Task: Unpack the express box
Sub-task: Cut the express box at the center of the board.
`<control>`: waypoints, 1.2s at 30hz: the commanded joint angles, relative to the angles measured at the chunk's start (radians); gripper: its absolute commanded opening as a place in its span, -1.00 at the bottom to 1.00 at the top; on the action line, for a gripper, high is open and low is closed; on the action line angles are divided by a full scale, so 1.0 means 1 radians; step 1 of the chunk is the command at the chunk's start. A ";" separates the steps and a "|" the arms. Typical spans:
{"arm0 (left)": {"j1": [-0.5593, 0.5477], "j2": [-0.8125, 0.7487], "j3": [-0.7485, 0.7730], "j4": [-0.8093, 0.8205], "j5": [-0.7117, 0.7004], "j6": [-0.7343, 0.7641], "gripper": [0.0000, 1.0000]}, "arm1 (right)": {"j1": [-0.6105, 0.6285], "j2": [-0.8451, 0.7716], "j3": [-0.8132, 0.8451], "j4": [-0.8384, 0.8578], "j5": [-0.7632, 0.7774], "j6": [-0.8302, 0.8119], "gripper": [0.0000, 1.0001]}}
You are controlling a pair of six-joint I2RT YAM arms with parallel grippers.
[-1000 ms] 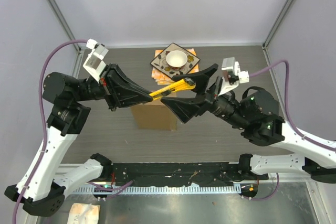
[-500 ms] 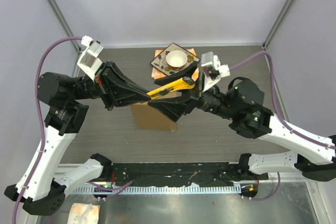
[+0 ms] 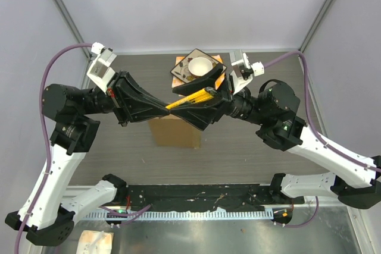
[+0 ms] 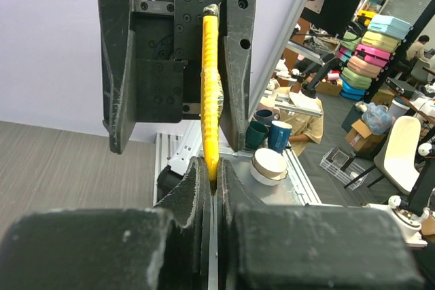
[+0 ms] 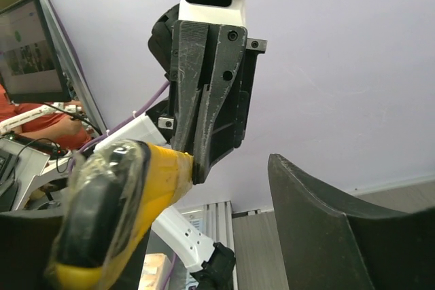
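The express box (image 3: 174,130) is a plain brown cardboard box on the table, partly hidden under both grippers. My left gripper (image 3: 168,107) is shut on one end of a yellow utility knife (image 3: 190,98) and holds it in the air above the box. In the left wrist view the knife (image 4: 211,100) rises from my shut left gripper (image 4: 213,174). My right gripper (image 3: 199,100) is open, with its jaws spread around the knife's far end. The knife (image 5: 115,202) lies against one side of the right gripper (image 5: 204,236), and the other finger (image 5: 326,229) stands well apart.
A leaf-patterned square plate (image 3: 180,71) with a white bowl (image 3: 199,65) sits behind the box at the table's far edge, partly covered by my right gripper's upper finger. Grey walls and frame posts enclose the table.
My right arm has swung left and turned, bringing its open jaws around the knife's far end. My left gripper has held the knife almost still.
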 commanded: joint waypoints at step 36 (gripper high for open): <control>0.003 0.008 0.186 -0.600 -0.083 0.612 1.00 | -0.018 -0.072 0.014 -0.167 0.057 -0.065 -0.98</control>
